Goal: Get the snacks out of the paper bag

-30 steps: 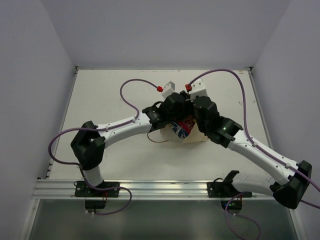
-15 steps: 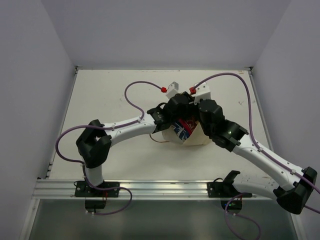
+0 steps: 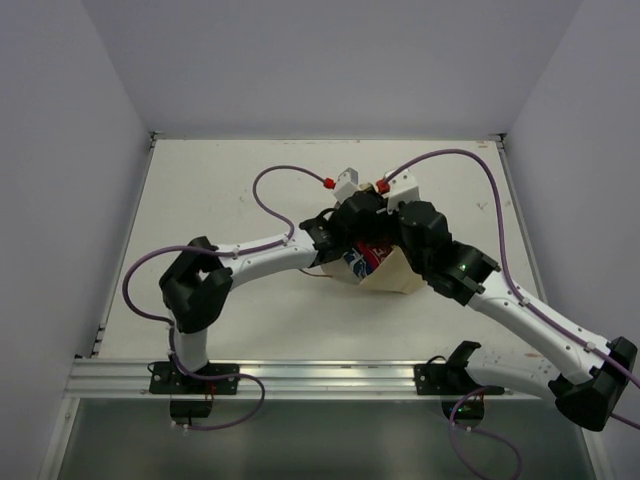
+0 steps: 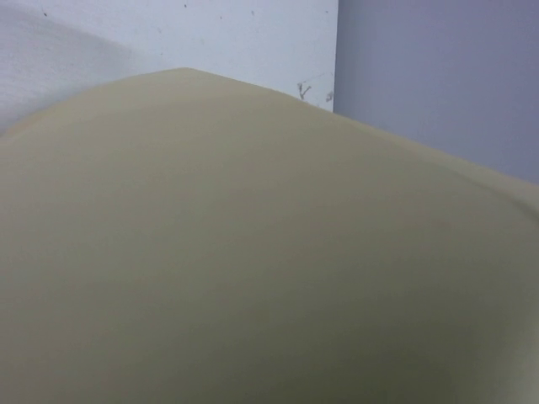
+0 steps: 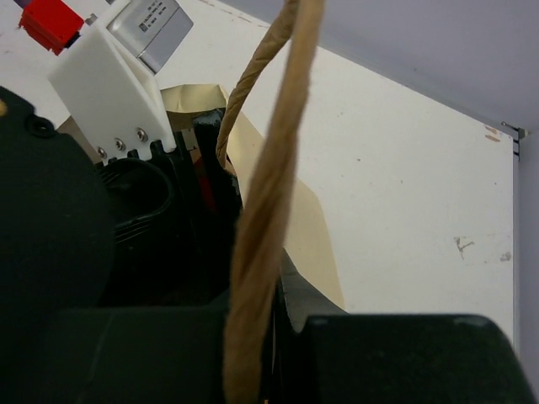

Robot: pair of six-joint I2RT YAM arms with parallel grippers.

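The tan paper bag point(image 3: 392, 275) lies tilted mid-table with its mouth toward the arms. A blue chip bag point(image 3: 356, 263) and a red-patterned packet point(image 3: 377, 249) show in the mouth; other snacks are hidden. My left gripper point(image 3: 362, 222) is at the bag's top edge. The bag's tan paper point(image 4: 253, 252) fills the left wrist view and hides its fingers. My right gripper point(image 3: 402, 228) meets it there. In the right wrist view its jaws point(image 5: 282, 286) are closed on the bag's paper edge point(image 5: 313, 231), and the twisted-cord handle point(image 5: 271, 185) hangs in front of the lens.
Purple cables point(image 3: 270, 175) loop over the table behind the bag. Grey walls close in the table on the left, back and right. An aluminium rail point(image 3: 300, 375) runs along the near edge. The left wrist's white camera mount point(image 5: 109, 93) sits close beside my right gripper.
Both grippers have moved a little to the right and closer together. The bag's top has shifted with them, and the bag now leans more to the right.
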